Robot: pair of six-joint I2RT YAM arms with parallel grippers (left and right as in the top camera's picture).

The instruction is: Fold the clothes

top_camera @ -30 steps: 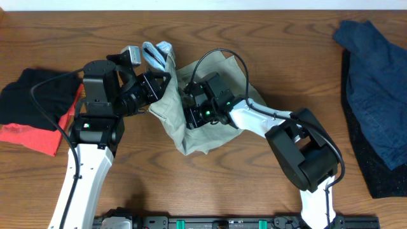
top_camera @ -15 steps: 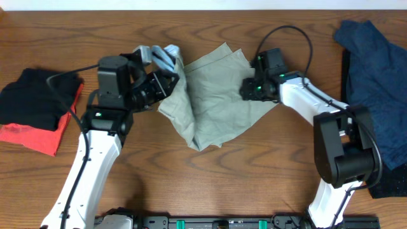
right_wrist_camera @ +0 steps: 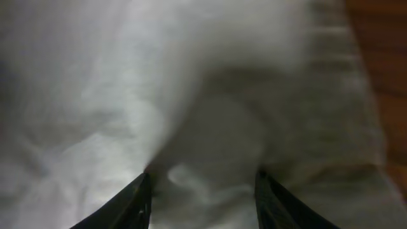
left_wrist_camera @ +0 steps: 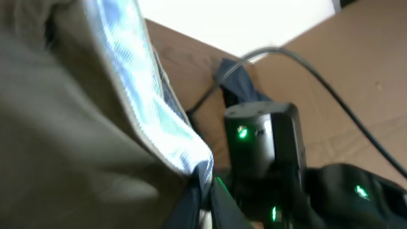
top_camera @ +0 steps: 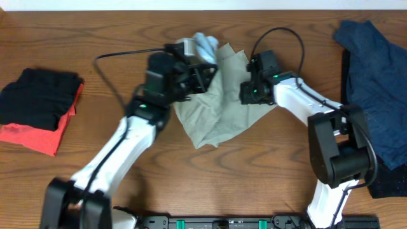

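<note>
Shorts (top_camera: pixel 216 114) in the middle of the brown table (top_camera: pixel 267 184), all crumpled, with one end lifted up. Not folded yet, no neat edge anywhere. Looks like only the spreading-out part, so nearly all of the job left to do. Off to the sides: blue jeans cloth (top_camera: pixel 375 76) far right and black and red pile (top_camera: pixel 38 108) far left, both well apart from the shorts. Left pincer (top_camera: pixel 198 63) up over the top-left end, closed tight on the waistband, with the light blue lining (top_camera: pixel 205 44) poking out. Right pincer (top_camera: pixel 247 92) on the right edge of the shorts, fingers (right_wrist_camera: pixel 141 194) spread wide, tips pressed down on the cloth, nothing pinched.
</note>
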